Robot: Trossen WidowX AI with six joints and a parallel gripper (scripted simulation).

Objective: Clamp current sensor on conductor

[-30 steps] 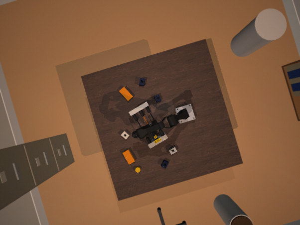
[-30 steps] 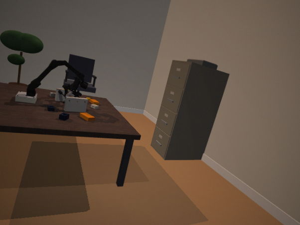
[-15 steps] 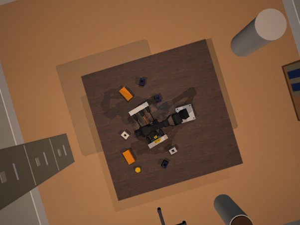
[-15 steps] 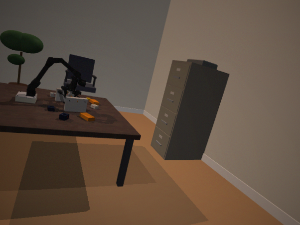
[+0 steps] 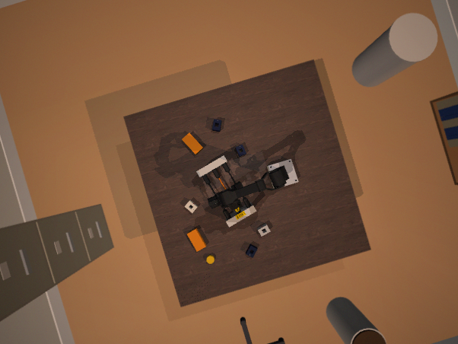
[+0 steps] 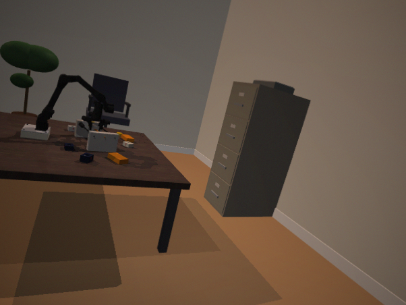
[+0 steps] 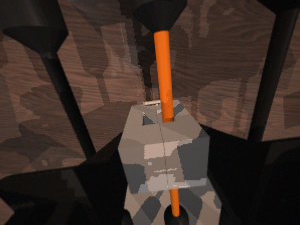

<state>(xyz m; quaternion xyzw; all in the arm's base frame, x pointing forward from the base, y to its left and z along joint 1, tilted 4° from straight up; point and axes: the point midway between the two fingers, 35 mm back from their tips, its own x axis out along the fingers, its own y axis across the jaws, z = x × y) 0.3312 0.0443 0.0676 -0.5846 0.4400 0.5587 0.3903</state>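
Blocks, orange, 2 pcs: one (image 5: 192,143) (image 6: 117,158), other (image 5: 196,240) (image 6: 127,137) nr yellow cylinder (image 5: 210,259). Filing cab. (image 5: 57,247) (image 6: 257,152), grey, 4 drwrs, box (image 6: 274,86) on top. Office chair (image 6: 110,92), dk. Plant (image 6: 30,57), grn.

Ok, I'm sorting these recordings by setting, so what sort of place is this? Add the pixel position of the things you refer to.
Probably an office: a tall filing cabinet (image 5: 57,243) (image 6: 263,152), a dark desk chair (image 6: 109,92) and a potted plant (image 6: 28,55) stand around the table (image 5: 289,106) (image 6: 50,165).
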